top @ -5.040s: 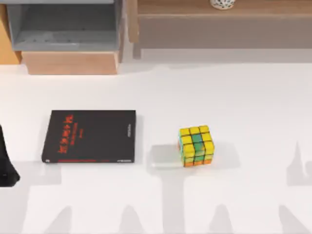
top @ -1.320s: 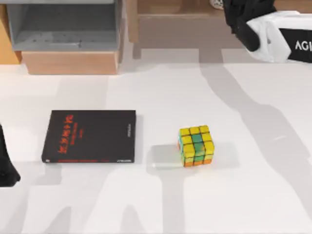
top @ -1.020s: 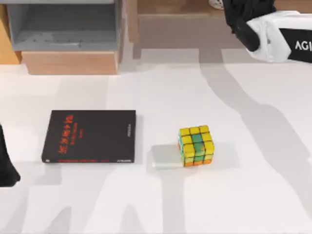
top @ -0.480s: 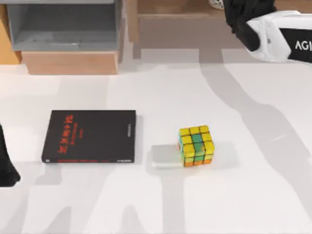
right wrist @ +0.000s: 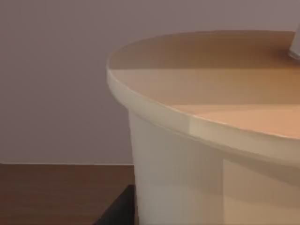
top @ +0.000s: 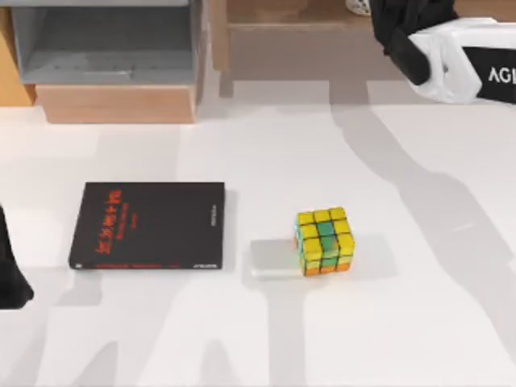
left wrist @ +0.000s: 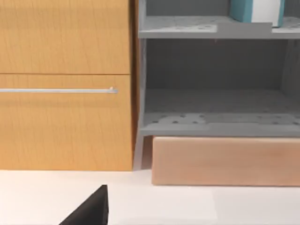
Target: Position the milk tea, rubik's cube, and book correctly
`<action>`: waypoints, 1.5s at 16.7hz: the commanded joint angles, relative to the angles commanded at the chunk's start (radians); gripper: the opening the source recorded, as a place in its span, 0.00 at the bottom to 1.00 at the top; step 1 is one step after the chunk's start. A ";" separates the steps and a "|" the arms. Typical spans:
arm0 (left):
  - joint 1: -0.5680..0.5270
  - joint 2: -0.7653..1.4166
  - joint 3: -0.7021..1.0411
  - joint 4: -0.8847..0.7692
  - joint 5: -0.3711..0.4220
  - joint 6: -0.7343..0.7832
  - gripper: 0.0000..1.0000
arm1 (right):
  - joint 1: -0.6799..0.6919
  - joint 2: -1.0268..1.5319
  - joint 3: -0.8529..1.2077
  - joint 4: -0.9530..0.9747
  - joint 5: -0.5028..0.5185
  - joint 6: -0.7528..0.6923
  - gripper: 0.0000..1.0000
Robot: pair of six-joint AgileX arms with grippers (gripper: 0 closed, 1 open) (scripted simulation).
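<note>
The milk tea (top: 355, 5) peeks out at the top view's upper edge, on the wooden shelf (top: 322, 40) at the back right. My right gripper (top: 385, 16) hangs right beside it. The right wrist view has a white cup (right wrist: 178, 187) with a tan top very close up. The rubik's cube (top: 324, 240) stands mid-table, mostly yellow on top. The book (top: 147, 225) lies flat to its left, black cover with red characters up. My left gripper (top: 10, 278) is parked at the table's left edge.
A grey open shelf unit (top: 105, 48) on a wooden base (top: 117, 103) stands at the back left. The left wrist view faces it (left wrist: 215, 108) beside an orange cabinet (left wrist: 61, 122) with a bar handle. A pale translucent patch (top: 270, 258) lies left of the cube.
Five seconds ago the right arm was out of view; it now reaches over the back right shelf to the milk tea. Over the last second it has barely shifted. Cube and book are unmoved.
</note>
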 joint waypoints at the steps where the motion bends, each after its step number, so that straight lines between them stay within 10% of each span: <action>1: 0.000 0.000 0.000 0.000 0.000 0.000 1.00 | 0.003 -0.013 -0.013 0.005 0.004 -0.002 0.00; 16: 0.000 0.000 0.000 0.000 0.000 0.000 1.00 | 0.073 -0.267 -0.359 0.093 0.064 0.007 0.00; 25: 0.000 0.000 0.000 0.000 0.000 0.000 1.00 | -0.323 -0.450 -0.584 0.272 -0.280 0.023 0.00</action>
